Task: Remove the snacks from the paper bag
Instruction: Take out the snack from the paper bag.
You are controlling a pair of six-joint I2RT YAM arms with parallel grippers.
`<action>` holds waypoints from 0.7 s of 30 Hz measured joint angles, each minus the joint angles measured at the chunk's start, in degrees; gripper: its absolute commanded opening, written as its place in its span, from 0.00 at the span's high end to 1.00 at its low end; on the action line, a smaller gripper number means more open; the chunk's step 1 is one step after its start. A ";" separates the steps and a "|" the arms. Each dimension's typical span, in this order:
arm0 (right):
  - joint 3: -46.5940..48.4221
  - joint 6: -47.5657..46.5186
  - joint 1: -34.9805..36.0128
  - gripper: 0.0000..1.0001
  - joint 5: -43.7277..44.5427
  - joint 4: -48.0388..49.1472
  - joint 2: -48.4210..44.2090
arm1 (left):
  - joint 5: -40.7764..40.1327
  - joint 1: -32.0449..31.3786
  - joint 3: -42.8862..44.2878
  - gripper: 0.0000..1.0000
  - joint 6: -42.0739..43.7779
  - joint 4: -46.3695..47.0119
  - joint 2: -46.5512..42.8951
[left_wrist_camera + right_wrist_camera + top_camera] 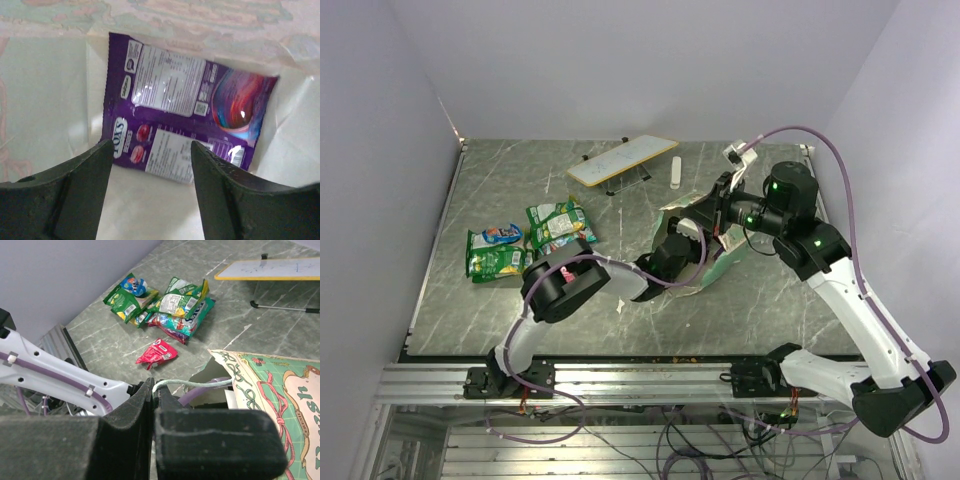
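Left tool (151, 152): released, inside bag (270, 390), above purple packet (170, 100). Right tool (152, 390): clenched on bag cord (172, 383). Green packets (498, 263): bench (770, 320) left edge.

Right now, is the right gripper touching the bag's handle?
Touching. The right wrist view shows the right gripper shut, with the cord handle running straight in between its closed fingers.
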 measured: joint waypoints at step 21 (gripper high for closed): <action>4.42 -3.39 -0.24 1.00 1.77 -6.12 2.10 | -14.73 0.59 24.30 0.66 -5.81 -11.37 17.33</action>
